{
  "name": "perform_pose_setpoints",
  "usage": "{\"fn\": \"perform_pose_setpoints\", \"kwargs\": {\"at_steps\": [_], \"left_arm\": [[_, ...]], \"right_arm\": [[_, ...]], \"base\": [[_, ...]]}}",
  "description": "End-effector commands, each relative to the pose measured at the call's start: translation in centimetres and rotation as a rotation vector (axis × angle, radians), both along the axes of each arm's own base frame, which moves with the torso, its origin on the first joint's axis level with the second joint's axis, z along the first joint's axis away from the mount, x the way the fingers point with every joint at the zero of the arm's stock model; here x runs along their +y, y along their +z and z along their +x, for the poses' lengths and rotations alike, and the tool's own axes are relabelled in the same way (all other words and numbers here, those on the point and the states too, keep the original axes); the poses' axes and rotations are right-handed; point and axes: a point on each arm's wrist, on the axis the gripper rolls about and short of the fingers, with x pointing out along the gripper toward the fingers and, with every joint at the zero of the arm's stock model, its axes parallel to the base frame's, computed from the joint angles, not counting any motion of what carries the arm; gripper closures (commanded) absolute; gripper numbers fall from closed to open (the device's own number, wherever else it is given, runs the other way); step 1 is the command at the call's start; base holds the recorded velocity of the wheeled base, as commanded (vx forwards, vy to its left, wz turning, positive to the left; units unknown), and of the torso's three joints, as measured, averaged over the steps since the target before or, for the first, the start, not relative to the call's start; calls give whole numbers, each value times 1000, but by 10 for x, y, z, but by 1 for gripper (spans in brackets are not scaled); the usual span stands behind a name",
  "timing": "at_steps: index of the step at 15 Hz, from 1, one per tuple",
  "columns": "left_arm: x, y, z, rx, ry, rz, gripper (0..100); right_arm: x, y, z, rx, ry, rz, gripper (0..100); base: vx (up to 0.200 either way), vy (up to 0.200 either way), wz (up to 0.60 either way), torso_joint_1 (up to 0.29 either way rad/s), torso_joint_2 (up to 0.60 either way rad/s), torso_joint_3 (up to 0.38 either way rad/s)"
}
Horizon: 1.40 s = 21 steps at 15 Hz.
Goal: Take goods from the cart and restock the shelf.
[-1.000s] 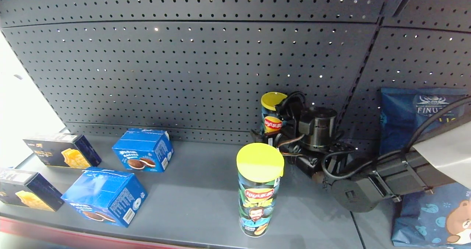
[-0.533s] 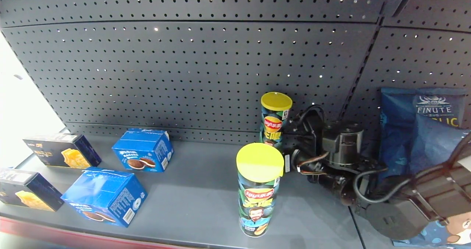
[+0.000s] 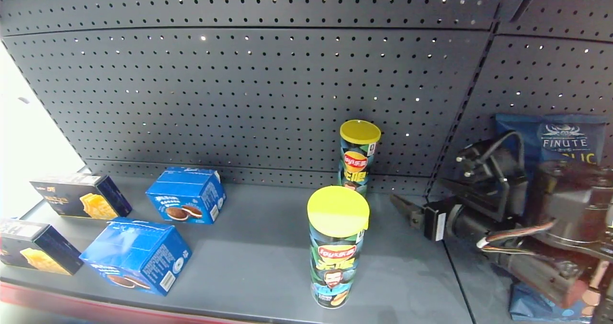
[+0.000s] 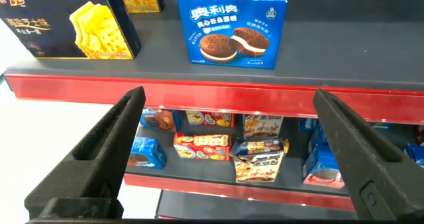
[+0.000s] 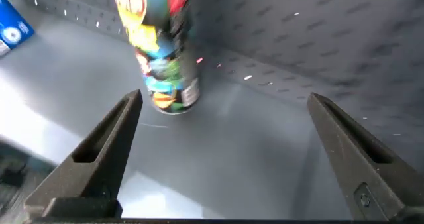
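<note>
Two cans: front can point(image 3: 336, 247) and rear can point(image 3: 358, 156), upright on the shelf point(image 3: 249, 257).
Left gripper point(image 4: 228, 93): before the shelf's red edge, fingers wide, empty.
Right gripper point(image 3: 404, 211): over the shelf, fingers wide, empty.
Rear can: left of those fingers, apart from them, against the pegboard point(image 3: 239, 98).

Rear can point(image 3: 359, 155): yellow lid, printed tube, stood upright at the back of the shelf point(image 3: 254, 252).
Front can point(image 3: 336, 247): same kind, upright, set nearer the front edge, apart from it.
</note>
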Motion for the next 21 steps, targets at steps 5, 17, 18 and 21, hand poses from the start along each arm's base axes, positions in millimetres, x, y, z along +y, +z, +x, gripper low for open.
{"fn": "perform_pose_setpoints", "kwargs": {"at_steps": [5, 17, 18, 21], "left_arm": [[0, 0, 0, 2, 0, 0, 0], [0, 0, 0, 2, 0, 0, 0], [0, 0, 0, 2, 0, 0, 0], [0, 0, 0, 2, 0, 0, 0]], "right_arm": [[-112, 35, -118, -144, -96, 18, 0], [-148, -100, -215, -71, -453, 64, 0], [-149, -102, -216, -52, -475, 67, 0], [-150, -106, -219, -56, -443, 99, 0]], "base": [[0, 0, 0, 0, 0, 0], [0, 0, 0, 0, 0, 0], [0, 0, 0, 0, 0, 0], [0, 0, 0, 0, 0, 0]]}}
